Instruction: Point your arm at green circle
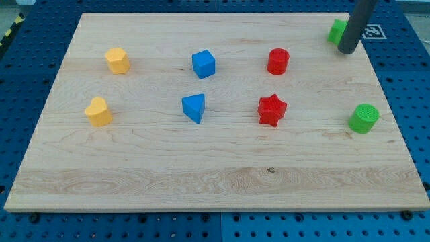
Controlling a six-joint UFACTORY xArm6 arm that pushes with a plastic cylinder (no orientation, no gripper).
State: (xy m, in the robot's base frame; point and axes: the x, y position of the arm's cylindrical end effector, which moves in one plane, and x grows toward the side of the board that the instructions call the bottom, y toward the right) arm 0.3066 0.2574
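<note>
While the rod comes in from the view's top right, my tip sits on the tabletop near its top right corner, touching or just in front of a green block whose shape is partly hidden by the rod. No gripper on this arm, so nothing is held; tip is bare.

Green circle stands near the right edge, below the tip and well apart from it.

Red circle is left of the tip, in the upper row. Red star is below it, left of the green circle. Blue cube is in the upper middle, blue triangle below it. Yellow hexagon is upper left; a second yellow block, heart-like, lies below it. All blocks are apart from each other. Blue pegboard surrounds the tabletop.
</note>
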